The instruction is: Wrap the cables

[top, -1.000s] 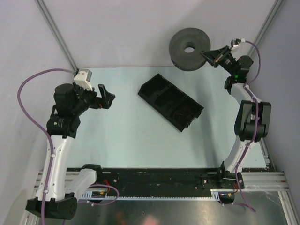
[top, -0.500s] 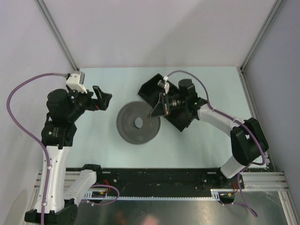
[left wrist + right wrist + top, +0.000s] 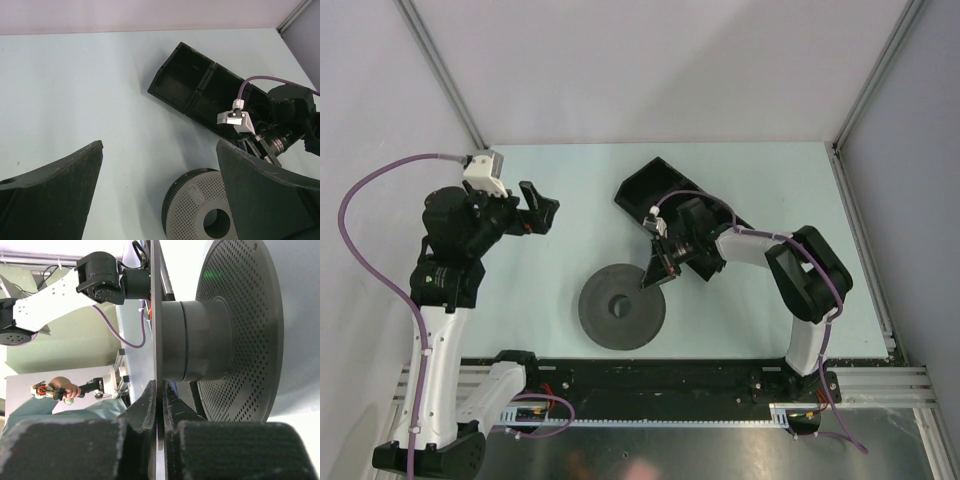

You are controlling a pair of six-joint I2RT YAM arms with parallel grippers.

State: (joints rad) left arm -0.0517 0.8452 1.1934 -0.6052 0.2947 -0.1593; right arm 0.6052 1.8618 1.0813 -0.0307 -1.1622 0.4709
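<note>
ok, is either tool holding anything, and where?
Right tool pinches the spool by one flange's rim. Left tool is open and holds nothing.

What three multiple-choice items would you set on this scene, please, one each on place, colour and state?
1. Where is the spool? A) beside the tray, on its near side; B) inside the tray; C) at the back wall.
2. Colour of the arm hoses? A) yellow; B) purple; C) green.
3. The right jaws are: A) open over the tray; B) out of view; C) shut on the spool's flange.
Answers: A, the top view shows it there. B, plainly purple. C, the right wrist view shows them clamping the flange.
</note>
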